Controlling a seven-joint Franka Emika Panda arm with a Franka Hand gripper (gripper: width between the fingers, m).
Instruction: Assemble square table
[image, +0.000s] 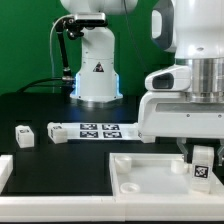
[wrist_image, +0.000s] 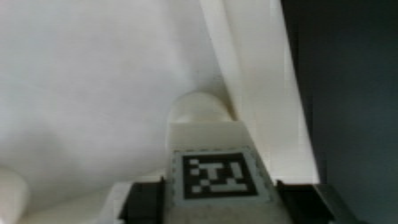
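Note:
The square table's white slab (image: 140, 172) lies at the front of the table, its raised rim and recessed corners facing up. My gripper (image: 203, 166) stands over the slab's corner at the exterior view's right, closing on an upright white leg block (image: 203, 173) with a black-white tag. In the wrist view the leg block (wrist_image: 217, 165) sits between my two dark fingers (wrist_image: 146, 203), its rounded end pointing at the slab's surface (wrist_image: 89, 90) beside the rim (wrist_image: 249, 60). Whether the leg touches the slab I cannot tell. Two loose leg blocks (image: 24, 136) (image: 56, 131) lie at the exterior view's left.
The marker board (image: 98, 129) lies flat behind the slab, in front of the robot's base (image: 97, 70). A white rail (image: 5, 170) shows at the exterior view's front left edge. The tabletop under everything is black.

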